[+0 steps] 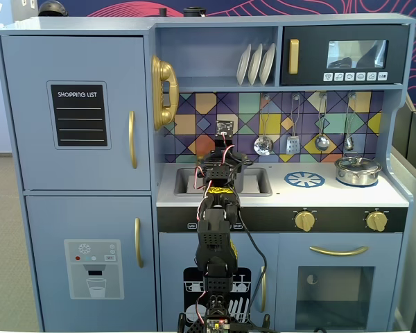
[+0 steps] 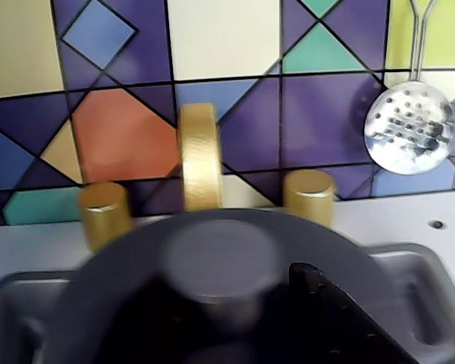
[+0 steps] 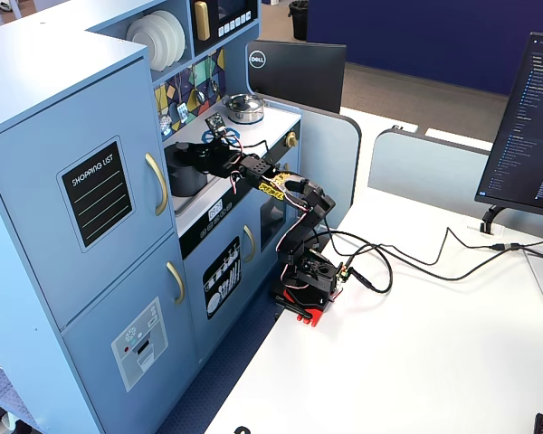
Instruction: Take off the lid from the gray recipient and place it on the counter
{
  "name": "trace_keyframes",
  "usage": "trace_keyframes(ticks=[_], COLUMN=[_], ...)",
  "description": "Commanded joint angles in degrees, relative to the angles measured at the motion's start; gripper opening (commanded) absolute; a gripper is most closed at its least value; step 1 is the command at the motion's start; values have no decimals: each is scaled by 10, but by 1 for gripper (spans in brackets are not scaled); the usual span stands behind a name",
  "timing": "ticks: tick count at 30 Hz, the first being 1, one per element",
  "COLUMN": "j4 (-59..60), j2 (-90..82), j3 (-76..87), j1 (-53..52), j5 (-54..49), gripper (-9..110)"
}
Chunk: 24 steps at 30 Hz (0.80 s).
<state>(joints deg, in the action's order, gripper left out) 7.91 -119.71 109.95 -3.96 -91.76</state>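
The dark-gray lid [image 2: 136,265] fills the lower wrist view, its round knob [image 2: 220,254] in the middle. My gripper [image 2: 227,299] is shut on the knob, with a black finger [image 2: 326,296] to its right. The gray pot [image 3: 188,181] stands in the sink, with the lid [image 3: 179,150] at its top and my gripper [image 3: 188,155] on it. I cannot tell whether the lid still rests on the pot. In the front fixed view my arm [image 1: 215,229] hides the pot. The white counter [image 1: 333,195] lies to the right of the sink.
The gold faucet [image 2: 201,155] and its two gold knobs [image 2: 105,212] stand just behind the sink [image 2: 421,296]. A skimmer [image 2: 409,129] hangs on the tiled wall. The blue burner print [image 1: 304,180] and a shiny silver pot [image 1: 357,170] are on the counter's right.
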Motion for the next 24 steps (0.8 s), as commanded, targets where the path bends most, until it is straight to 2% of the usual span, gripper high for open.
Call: trace_keyframes(ticks=[1,14,24], j4=[-19,-30,-37], j2=[-2,-1,-15], j3=[-45,-134,-116], j1=[4,-7,-175], j5=[1,-14,18], gripper=[0,0,0])
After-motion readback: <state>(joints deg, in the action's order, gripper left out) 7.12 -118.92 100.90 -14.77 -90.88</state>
